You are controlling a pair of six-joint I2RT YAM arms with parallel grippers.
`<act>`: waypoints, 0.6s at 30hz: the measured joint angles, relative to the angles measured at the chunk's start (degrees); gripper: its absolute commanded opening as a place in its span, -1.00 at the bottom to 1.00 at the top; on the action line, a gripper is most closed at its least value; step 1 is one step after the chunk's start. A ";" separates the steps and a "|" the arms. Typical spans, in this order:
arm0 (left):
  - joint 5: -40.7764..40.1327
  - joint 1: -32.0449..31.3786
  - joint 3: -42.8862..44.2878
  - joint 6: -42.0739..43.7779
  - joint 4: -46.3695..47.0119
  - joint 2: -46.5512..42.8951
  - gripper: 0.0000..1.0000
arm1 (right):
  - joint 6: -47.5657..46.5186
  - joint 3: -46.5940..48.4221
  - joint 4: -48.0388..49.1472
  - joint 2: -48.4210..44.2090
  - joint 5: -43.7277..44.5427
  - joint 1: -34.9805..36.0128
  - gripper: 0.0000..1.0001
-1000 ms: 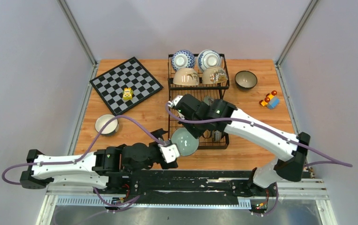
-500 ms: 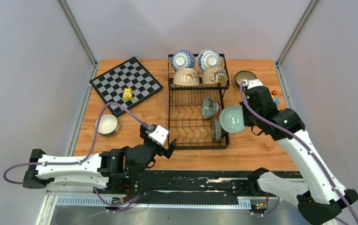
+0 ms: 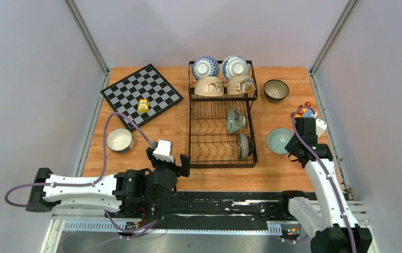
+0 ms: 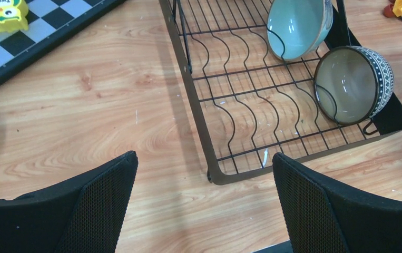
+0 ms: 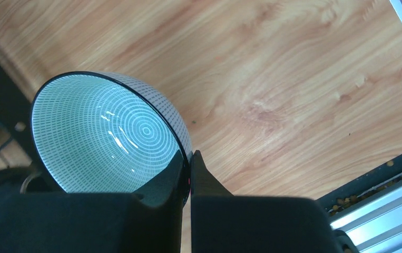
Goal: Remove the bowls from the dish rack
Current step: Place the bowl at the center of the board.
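Observation:
The black wire dish rack [image 3: 222, 165] stands mid-table. Its upper basket holds two blue-and-white bowls [image 3: 205, 67] and two beige bowls [image 3: 209, 86]. On edge in the lower tray [image 4: 225, 174] are a teal bowl [image 4: 293, 26] and a dark patterned bowl [image 4: 354, 84]. My right gripper [image 5: 189, 158] is shut on the rim of a pale teal bowl [image 5: 109, 132], one finger inside, one outside. That bowl [image 3: 279, 140] is right of the rack, low over the wood; whether it touches is unclear. My left gripper [image 4: 204, 161] hangs open and empty over the rack's front-left corner.
A white bowl [image 3: 119, 139] sits on the table at the left and a dark bowl [image 3: 276, 89] at the far right. A chessboard [image 3: 156, 87] with a yellow toy [image 3: 143, 105] lies far left. Toy bricks [image 3: 304, 112] lie beyond my right wrist.
My right arm has swung the pale teal bowl from the rack's front-left corner across to the table right of the rack. My left gripper, open throughout, has drawn back from that bowl.

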 measured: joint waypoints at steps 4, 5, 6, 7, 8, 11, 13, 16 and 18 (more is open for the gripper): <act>0.79 0.00 -0.52 -3.37 -1.77 -0.50 1.00 | 4.72 -3.58 4.37 2.01 0.98 -5.97 -1.00; 1.03 0.00 -0.63 -3.98 -2.01 -0.50 1.00 | 5.33 -3.58 5.22 3.10 1.33 -6.78 -1.00; 1.20 0.00 -0.87 -4.55 -2.16 -0.52 1.00 | 6.14 -3.58 6.62 4.70 1.53 -7.72 -1.00; 1.29 0.00 -1.09 -4.92 -2.23 -0.55 1.00 | 6.71 -3.58 8.02 6.19 1.51 -8.41 -1.00; 1.46 0.00 -1.44 -5.22 -2.23 -0.57 1.00 | 7.41 -3.58 9.57 7.80 1.29 -9.07 -1.00; 2.10 0.00 -2.86 -5.57 -2.03 -0.68 1.00 | 9.38 -3.61 14.29 12.28 -0.68 -10.91 -1.00; 2.62 0.00 -3.37 -5.57 -2.08 -0.68 1.00 | 10.80 -4.00 18.53 14.84 -2.58 -12.09 -1.00; 2.99 0.00 -3.43 -5.57 -2.12 -1.09 1.00 | 12.37 -4.17 24.35 18.88 -4.70 -13.22 -1.00; 2.91 0.00 -3.43 -5.55 -2.27 -1.73 1.00 | 12.72 -3.56 27.12 22.21 -6.14 -13.60 -1.00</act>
